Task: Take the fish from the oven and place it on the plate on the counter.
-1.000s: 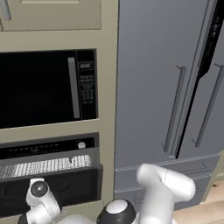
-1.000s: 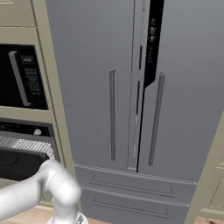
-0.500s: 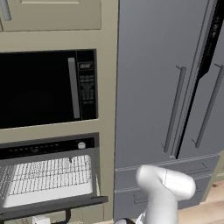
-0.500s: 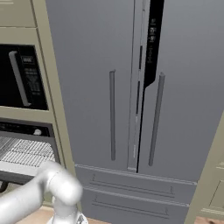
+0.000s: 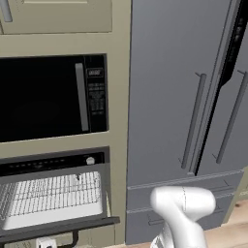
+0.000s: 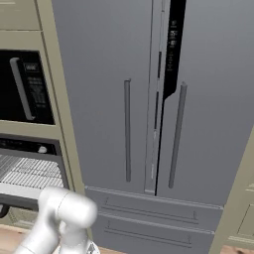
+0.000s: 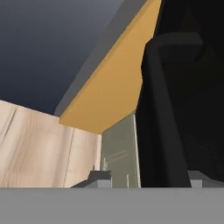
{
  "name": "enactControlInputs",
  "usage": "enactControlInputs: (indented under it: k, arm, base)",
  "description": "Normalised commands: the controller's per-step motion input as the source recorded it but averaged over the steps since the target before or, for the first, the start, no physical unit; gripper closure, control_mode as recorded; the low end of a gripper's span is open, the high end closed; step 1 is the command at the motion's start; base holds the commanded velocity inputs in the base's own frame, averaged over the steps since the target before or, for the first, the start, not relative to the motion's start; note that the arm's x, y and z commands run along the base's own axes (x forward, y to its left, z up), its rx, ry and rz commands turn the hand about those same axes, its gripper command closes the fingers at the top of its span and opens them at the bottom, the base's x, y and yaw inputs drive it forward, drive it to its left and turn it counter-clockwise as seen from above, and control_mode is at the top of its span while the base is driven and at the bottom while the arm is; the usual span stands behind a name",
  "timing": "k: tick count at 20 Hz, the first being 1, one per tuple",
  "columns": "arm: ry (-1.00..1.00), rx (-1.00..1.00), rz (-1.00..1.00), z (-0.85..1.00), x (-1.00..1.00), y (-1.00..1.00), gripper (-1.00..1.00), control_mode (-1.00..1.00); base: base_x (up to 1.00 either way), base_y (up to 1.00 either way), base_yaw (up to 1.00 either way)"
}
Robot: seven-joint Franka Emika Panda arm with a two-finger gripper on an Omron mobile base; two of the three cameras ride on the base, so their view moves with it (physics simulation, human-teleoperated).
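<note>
- fish: hidden, presumably on the wire rack inside the open oven; likely light, slender, slippery, best pinched mid-body.
- oven door handle close ahead of the hand.
- gripper: finger state impossible to tell.

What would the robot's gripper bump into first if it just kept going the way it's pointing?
Most likely the oven door's black handle: in the hand view that dark bar rises straight ahead, just over the right finger, with the door's dark face behind it. How near it is cannot be judged from the picture.
</note>
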Motion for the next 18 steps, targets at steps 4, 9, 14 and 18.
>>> enactControlInputs:
  k: [4,9,14,18]
  arm:
    - [-0.05,0.00,0.00,0.79,-1.00,0.16,1.00,-1.00]
    - [-0.53,0.00,0.00,0.99,-1.00,0.12,1.00,-1.00]
    - [-0.62,0.00,0.00,1.00,-1.00,0.03,1.00,-1.00]
    - [-0.64,0.00,0.00,0.83,-1.00,0.03,1.00,-1.00]
  base:
    - [0.00,0.00,0.00]
    - [0.00,0.00,0.00]
    - [0.00,0.00,0.00]
    - [0.00,0.00,0.00]
